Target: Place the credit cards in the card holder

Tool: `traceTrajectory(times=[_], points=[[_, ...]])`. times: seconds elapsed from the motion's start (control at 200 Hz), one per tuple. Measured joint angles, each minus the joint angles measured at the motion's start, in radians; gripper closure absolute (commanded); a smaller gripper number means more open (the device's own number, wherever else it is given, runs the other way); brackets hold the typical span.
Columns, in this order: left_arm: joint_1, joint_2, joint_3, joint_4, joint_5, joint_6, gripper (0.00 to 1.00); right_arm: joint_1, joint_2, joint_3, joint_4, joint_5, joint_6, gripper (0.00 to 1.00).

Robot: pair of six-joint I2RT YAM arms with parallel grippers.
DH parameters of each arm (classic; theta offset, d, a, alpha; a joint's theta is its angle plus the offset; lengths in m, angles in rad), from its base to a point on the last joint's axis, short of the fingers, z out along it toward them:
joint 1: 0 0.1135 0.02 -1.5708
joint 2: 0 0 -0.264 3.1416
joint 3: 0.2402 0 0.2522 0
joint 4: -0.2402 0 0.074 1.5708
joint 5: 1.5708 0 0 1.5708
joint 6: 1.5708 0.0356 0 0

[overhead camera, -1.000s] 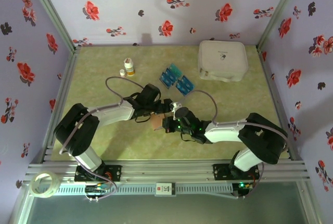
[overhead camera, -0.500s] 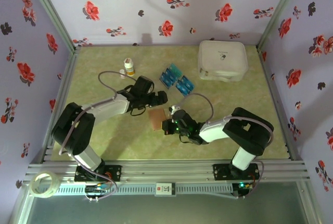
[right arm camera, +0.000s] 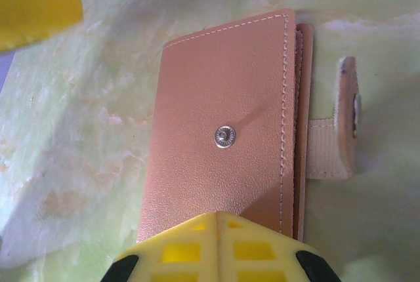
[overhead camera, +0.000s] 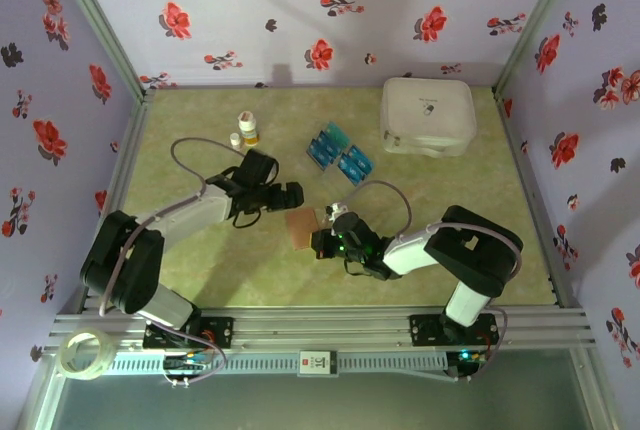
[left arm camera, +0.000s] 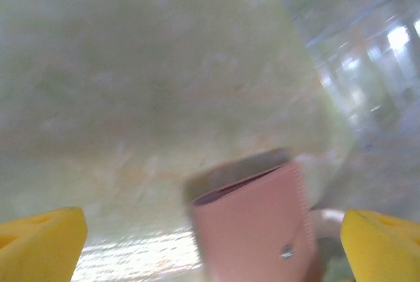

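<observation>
card holder: small flat brown leather-like folding card holder [overhead camera: 301, 227], mid-scene, lying flat, cover down, snap tab [right arm camera: 341, 118] loose off one long side
right gripper [overhead camera: 320, 241]: fingers [right arm camera: 213, 239] pressed together, tips over the card holder's near end; looks like pinning it, can't tell if it pinches
holder axis: long side runs roughly front-back
left gripper [overhead camera: 290, 194]: spread wide, empty, just far-left of the card holder
credit cards: thin teal-blue rectangular credit cards [overhead camera: 327, 146], two loose clusters, far and right of the left gripper, beyond the card holder
nearer arm: left, and it's free
next move, my read: left gripper heads far-right for a card while right steadies; card holder needs opening first
</observation>
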Motion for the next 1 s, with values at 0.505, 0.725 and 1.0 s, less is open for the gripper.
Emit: traceTrajectory(times=[0.505,0.725,1.0], points=[[-0.029,0.0,-0.079,-0.02,-0.099,0.052,0.0,0.0,0.004,-0.001,0.005,0.0,0.018,1.0],[-0.058,0.0,-0.079,-0.014,-0.12,0.063,0.0,0.0,0.005,-0.001,0.005,0.0,0.018,1.0],[-0.066,0.019,-0.079,0.003,-0.165,0.075,0.0,0.0,0.005,0.008,-0.008,-0.001,0.019,1.0]])
